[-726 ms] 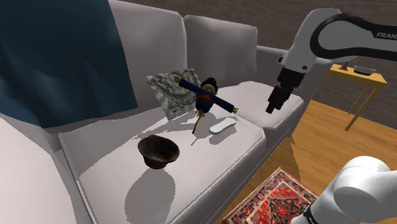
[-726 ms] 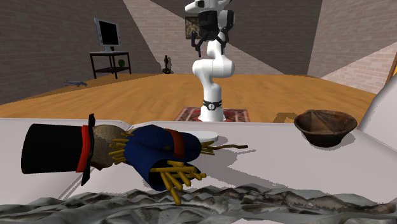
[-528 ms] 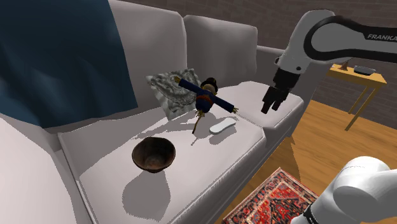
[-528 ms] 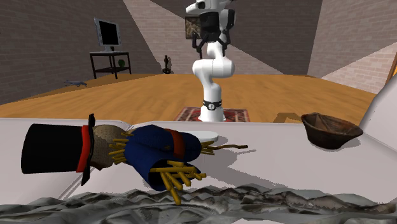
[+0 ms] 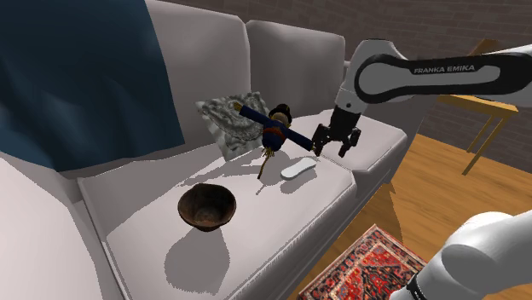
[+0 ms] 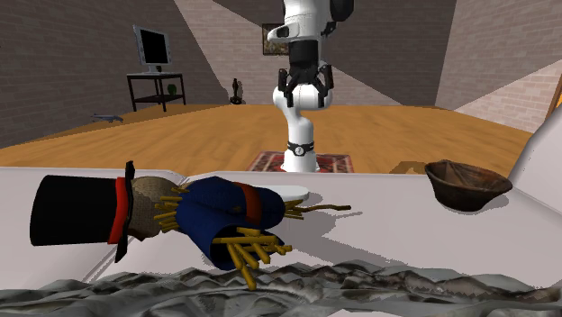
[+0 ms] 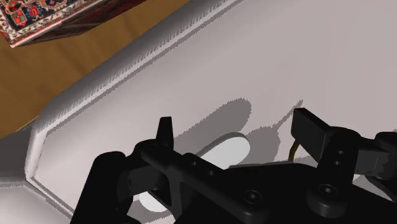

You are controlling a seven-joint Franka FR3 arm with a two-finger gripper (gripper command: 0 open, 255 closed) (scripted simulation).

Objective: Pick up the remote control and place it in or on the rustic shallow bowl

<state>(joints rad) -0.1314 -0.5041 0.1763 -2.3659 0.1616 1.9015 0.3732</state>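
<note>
The white remote control [image 5: 298, 169] lies flat on the sofa seat, close to the scarecrow doll's feet; it also shows as a pale remote [image 6: 294, 192] behind the doll. Further along the seat, at the shoulder view's left, sits the dark brown rustic bowl [image 5: 206, 206], also visible as the bowl [image 6: 466, 183] by the cushion edge. My black gripper [image 5: 331, 148] hangs open above and just to the right of the remote, not touching it. Along the hand, the remote [image 7: 222, 154] lies below the gap of the gripper [image 7: 238, 127].
A scarecrow doll [image 5: 274, 128] with a black hat leans on a grey patterned pillow [image 5: 227, 121] behind the remote. A blue blanket [image 5: 77, 68] drapes the sofa back. A wooden side table [image 5: 477, 102] stands beyond the sofa's far end, and a red rug [image 5: 362, 264] lies off the sofa's front edge.
The arm has swung down and toward the shoulder view's left, bringing the gripper from over the sofa's end to just above the remote. The bowl rocked slightly, then settled.
</note>
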